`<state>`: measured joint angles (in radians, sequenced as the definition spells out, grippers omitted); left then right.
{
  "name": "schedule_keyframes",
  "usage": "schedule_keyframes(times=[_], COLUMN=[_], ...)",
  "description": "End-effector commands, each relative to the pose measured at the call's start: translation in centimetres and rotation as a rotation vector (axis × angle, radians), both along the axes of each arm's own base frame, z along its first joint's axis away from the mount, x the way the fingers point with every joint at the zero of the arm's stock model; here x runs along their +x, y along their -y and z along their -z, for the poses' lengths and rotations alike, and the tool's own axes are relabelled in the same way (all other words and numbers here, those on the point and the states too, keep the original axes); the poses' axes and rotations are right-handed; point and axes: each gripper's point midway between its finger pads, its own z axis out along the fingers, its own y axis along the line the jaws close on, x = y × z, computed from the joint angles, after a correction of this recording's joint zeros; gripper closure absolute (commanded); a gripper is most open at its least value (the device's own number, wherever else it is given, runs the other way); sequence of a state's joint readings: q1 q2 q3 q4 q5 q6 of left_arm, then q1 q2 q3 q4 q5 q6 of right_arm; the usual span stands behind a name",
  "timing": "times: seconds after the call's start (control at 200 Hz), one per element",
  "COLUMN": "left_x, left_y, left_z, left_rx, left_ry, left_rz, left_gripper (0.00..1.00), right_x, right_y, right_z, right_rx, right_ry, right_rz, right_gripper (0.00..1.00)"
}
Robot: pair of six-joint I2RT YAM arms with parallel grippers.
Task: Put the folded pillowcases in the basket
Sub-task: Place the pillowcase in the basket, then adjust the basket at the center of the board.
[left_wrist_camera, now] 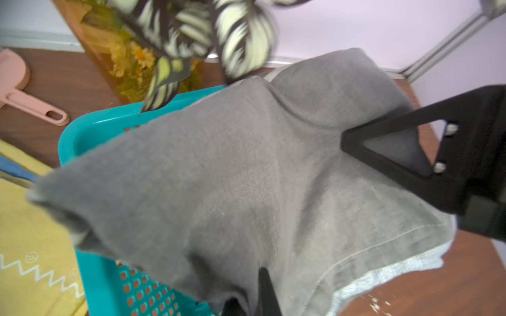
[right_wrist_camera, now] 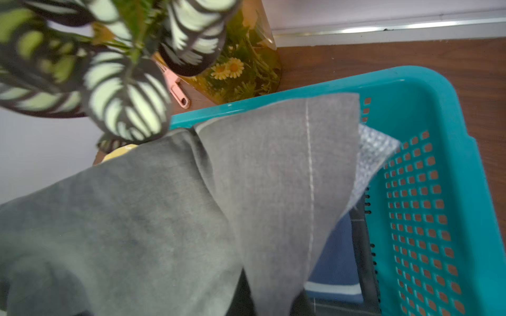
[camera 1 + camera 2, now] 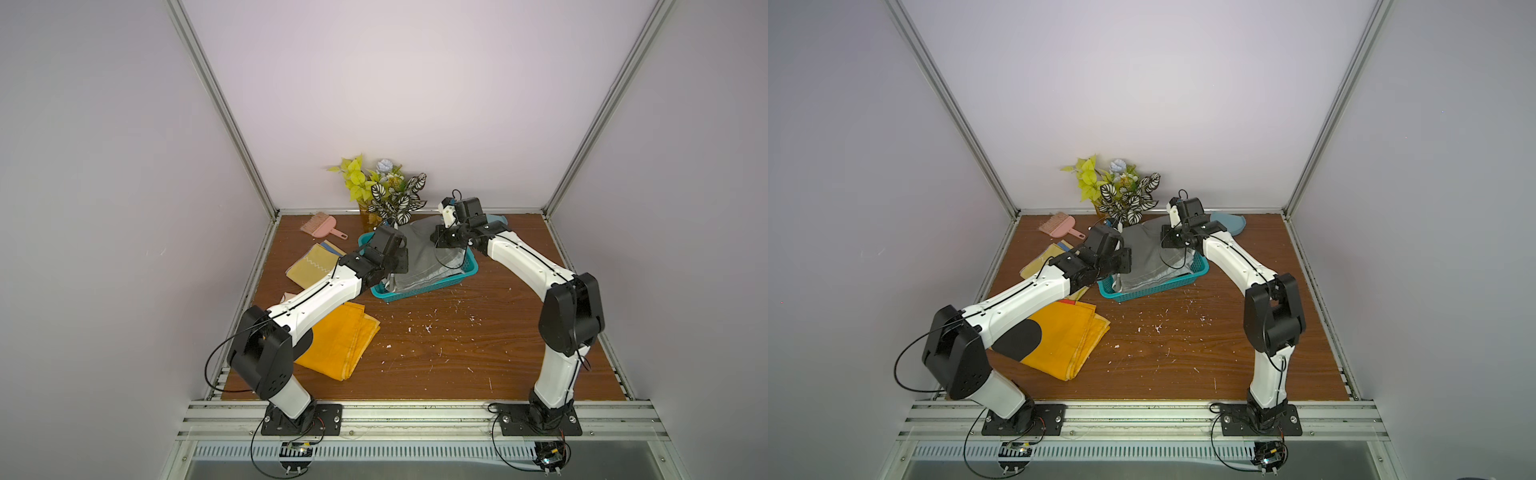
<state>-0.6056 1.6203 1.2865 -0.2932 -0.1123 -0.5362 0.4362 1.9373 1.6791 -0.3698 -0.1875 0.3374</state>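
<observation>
Pillowcase [image 3: 419, 253] hangs between both grippers over the basket [image 3: 417, 293]. Its near end sags inside; its far end rides above the back rim, close under the plant [image 3: 395, 195] leaves. Left gripper [image 1: 262, 294] is pinched tight on one cloth edge. Right gripper [image 3: 444, 246] is closed on the opposite edge. Both arms reach forward, elbows bent, wrists tipped down over opposite ends of the basket. You want to lower both ends together and draw the far end clear of the leaves. Let go only once the folds sit within the rim. An uneven release would likely unfold it.
</observation>
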Motion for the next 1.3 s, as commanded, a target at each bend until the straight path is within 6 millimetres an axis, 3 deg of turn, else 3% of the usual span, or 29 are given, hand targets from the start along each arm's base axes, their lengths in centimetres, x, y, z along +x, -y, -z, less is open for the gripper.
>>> schedule_keyframes(times=[0.0,0.165,0.435,0.475,0.545,0.596,0.651,0.806,0.921,0.956,1.011,1.081,1.186,1.296], left_x=[1.5,2.6,2.3,2.3,2.2,2.1,2.0,2.1,2.0,1.9,1.8,1.4,0.7,-0.5], left_y=[-1.5,-2.3,-2.3,-2.5,-2.6,-2.8,-3.1,-3.9,-4.6,-4.9,-5.3,-5.7,-6.4,-7.3], left_z=[1.9,4.5,7.7,8.2,8.7,8.8,8.4,6.1,3.9,3.3,2.3,1.1,-0.1,-0.1], left_rx=[0.037,0.048,0.061,0.069,0.08,0.085,0.083,0.086,0.087,0.09,0.092,0.092,0.09,0.092], left_ry=[0.001,-0.029,-0.086,-0.095,-0.108,-0.11,-0.099,-0.054,-0.015,-0.002,0.015,0.035,0.061,0.054], left_rz=[-0.013,-0.03,-0.035,-0.039,-0.04,-0.05,-0.062,-0.099,-0.123,-0.13,-0.141,-0.151,-0.164,-0.172], left_gripper=[1.0,1.0,1.0,0.96,0.87,0.75,0.53,0.32,0.27,0.12,0.07,0.0,0.0,0.0], right_x=[3.1,4.8,3.4,3.3,3.3,3.2,3.2,2.9,2.2,1.9,1.6,1.2,1.3,1.7], right_y=[-0.7,-0.8,0.2,0.4,0.5,0.6,0.9,1.5,2.7,3.2,4.2,6.0,8.6,10.9], right_z=[-3.6,-1.2,3.2,3.6,4.1,4.1,3.8,0.6,-2.4,-3.1,-4.0,-3.8,-1.7,1.0], right_rx=[0.012,-0.018,-0.067,-0.072,-0.077,-0.083,-0.093,-0.097,-0.111,-0.124,-0.148,-0.208,-0.276,-0.292], right_ry=[0.135,0.097,0.023,0.018,0.011,0.01,0.016,0.087,0.152,0.171,0.201,0.22,0.173,0.101], right_rz=[-0.004,0.004,0.01,0.012,0.006,-0.002,0.002,0.011,0.037,0.051,0.084,0.131,0.169,0.185], right_gripper=[0.99,0.99,0.95,0.89,0.65,0.54,0.45,0.34,0.24,0.21,0.12,0.01,0.01,0.06])
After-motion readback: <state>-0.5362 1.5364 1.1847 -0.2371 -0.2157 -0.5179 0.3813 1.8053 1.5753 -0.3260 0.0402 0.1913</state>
